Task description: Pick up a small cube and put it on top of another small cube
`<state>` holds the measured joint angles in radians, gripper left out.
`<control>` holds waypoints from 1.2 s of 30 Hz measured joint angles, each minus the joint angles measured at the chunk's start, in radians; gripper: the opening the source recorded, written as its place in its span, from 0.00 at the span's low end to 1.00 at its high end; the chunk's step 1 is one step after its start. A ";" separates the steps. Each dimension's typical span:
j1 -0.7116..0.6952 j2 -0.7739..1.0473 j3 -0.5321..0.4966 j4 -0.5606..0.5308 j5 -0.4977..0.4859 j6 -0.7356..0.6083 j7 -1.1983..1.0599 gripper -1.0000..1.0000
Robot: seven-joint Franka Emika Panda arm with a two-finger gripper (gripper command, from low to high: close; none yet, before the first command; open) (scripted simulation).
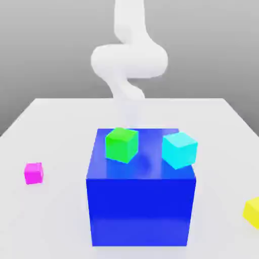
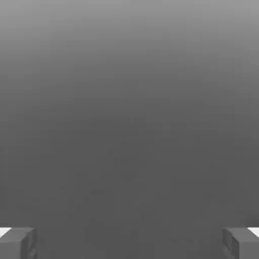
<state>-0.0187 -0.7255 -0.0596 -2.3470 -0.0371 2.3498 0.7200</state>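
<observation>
The small magenta cube lies on the white table, toward the exterior view's left and apart from the big blue block. A green cube and a cyan cube rest on the blue block's top face. The white arm rises behind the block at the back of the table. In the hand view my gripper is open, its two grey fingertips standing wide apart with nothing between them, against a plain grey background.
A yellow cube lies on the table at the exterior view's right edge. The blue block stands tall in the middle front of the table.
</observation>
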 joint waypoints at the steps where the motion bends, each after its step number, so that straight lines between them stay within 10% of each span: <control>1: -0.009 0.032 -0.027 -0.020 -0.015 0.021 -0.035 0.50; 16: -0.128 0.461 -0.476 -0.301 -0.120 0.319 -0.602 0.50; 23: -0.194 0.696 -0.661 -0.434 0.039 0.465 -1.014 0.50; 31: -0.547 1.000 -0.238 -0.405 0.582 0.646 -1.502 0.50; 32: -0.590 1.028 -0.185 -0.395 0.625 0.666 -1.536 0.00; 36: -0.590 1.028 -0.185 -0.395 0.625 0.664 -1.536 0.00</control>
<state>-0.6086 0.3022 -0.2451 -2.7422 0.5878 3.0143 -0.8163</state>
